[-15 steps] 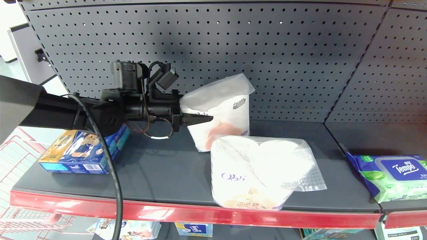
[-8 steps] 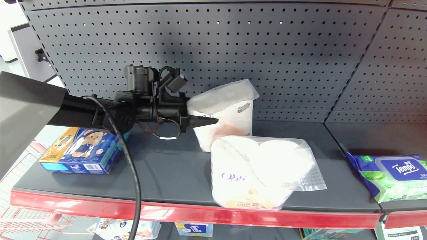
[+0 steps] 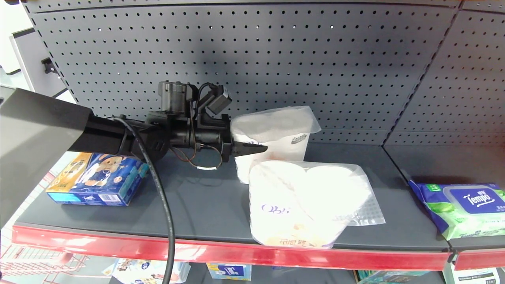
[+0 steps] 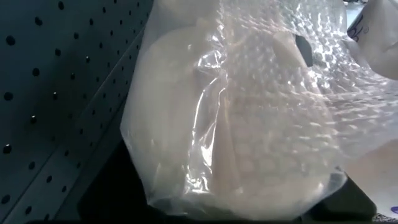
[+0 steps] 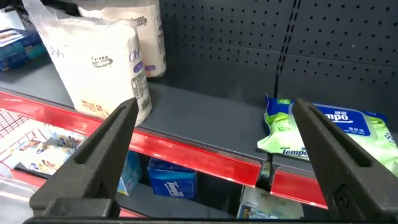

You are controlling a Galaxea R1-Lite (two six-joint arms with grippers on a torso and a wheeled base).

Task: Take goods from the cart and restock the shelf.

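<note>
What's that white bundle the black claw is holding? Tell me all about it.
The white paper-roll pack in clear crinkly plastic is roughly upright near the back of the dark grey shelf, loose wrap flaring at its top. The left claw grips its side. A similar pack in front hides its base.

There are two clear-wrapped white paper-roll packs, an upper pack [image 3: 276,128] and a lower pack [image 3: 307,197], one blue bear-printed cardboard box [image 3: 98,181] and one green-and-blue soft wipes packet [image 3: 465,205].
</note>
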